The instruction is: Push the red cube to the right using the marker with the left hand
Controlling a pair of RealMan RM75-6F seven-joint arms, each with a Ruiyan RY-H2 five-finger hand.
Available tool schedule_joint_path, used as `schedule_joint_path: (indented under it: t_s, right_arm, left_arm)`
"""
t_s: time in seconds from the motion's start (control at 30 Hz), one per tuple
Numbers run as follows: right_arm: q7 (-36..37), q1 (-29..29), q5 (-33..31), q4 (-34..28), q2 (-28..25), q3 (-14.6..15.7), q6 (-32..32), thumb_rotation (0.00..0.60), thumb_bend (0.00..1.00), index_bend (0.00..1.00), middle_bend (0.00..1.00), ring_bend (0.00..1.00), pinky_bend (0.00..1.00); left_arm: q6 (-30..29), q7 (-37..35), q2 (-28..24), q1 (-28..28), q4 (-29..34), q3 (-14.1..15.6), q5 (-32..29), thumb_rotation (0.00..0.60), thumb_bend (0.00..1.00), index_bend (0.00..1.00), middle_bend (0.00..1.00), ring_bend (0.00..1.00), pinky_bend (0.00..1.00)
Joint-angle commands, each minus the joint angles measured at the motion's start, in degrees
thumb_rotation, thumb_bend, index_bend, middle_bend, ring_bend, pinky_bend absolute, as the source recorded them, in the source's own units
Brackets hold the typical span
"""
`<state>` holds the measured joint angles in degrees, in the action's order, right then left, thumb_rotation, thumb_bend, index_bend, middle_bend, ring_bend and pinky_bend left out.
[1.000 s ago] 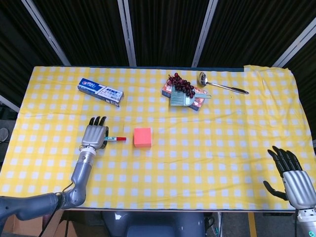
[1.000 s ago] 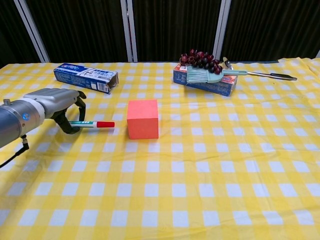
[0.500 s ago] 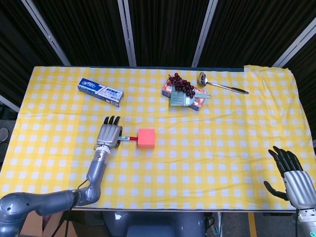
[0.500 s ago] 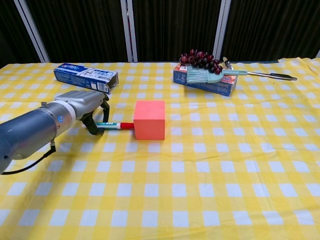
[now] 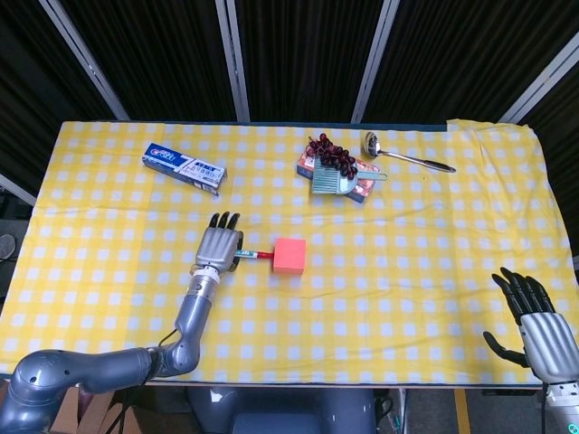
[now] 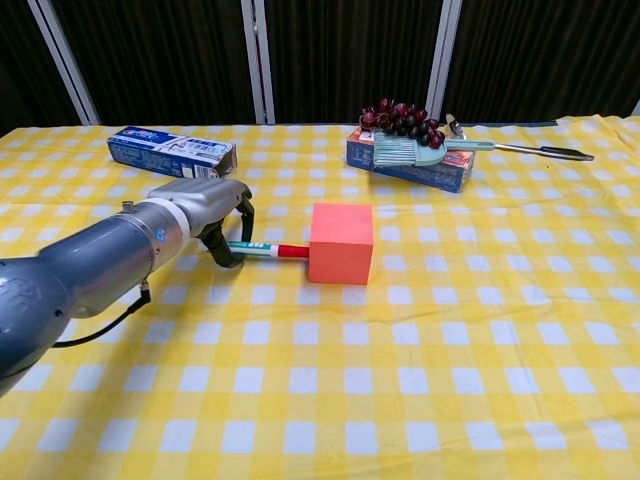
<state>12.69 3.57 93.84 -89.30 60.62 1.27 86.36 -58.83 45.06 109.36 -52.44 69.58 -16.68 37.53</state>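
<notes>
Down at the near right corner, the right hand [image 5: 541,327] sits off the table edge, palm down, fingers spread apart and holding nothing. Closer to the middle, the left arm [image 6: 70,280] reaches in low from the near left, forearm stretched across the yellow checked tablecloth [image 6: 420,380]. At its end, the left hand [image 6: 205,212] lies knuckles up, fingers curled around the marker [image 6: 268,250], which points level toward the right. And the marker's red tip is touching the left face of the red cube [image 6: 341,243], which stands near the table's centre. Farther back on the left lies a blue toothpaste box [image 6: 171,153]. Back right, a bunch of dark grapes [image 6: 400,117] and a pale green brush [image 6: 410,152] rest on a flat box [image 6: 415,170], with a metal ladle [image 5: 404,155] just beside them.
</notes>
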Motion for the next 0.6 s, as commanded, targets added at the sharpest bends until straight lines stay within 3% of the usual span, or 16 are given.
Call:
schedule_joint_path:
  t_s: [0.03, 0.6]
  right_arm:
    - [0.07, -0.02, 0.0, 0.01, 0.0, -0.02, 0.06, 0.6, 0.34, 0.0, 0.0, 0.0, 0.04]
    - [0.5, 0.05, 0.14, -0.12, -0.11, 0.09, -0.1, 0.6, 0.34, 0.0, 0.0, 0.0, 0.05]
  left_arm:
    - [-0.11, 0.23, 0.56, -0.51, 0.06, -0.32, -0.09, 0.6, 0.44, 0.57, 0.06, 0.0, 0.02]
    - [-0.31, 2.11, 5.93, -4.85, -3.38, -2.67, -0.72, 0.6, 0.44, 0.57, 0.06, 0.0, 0.02]
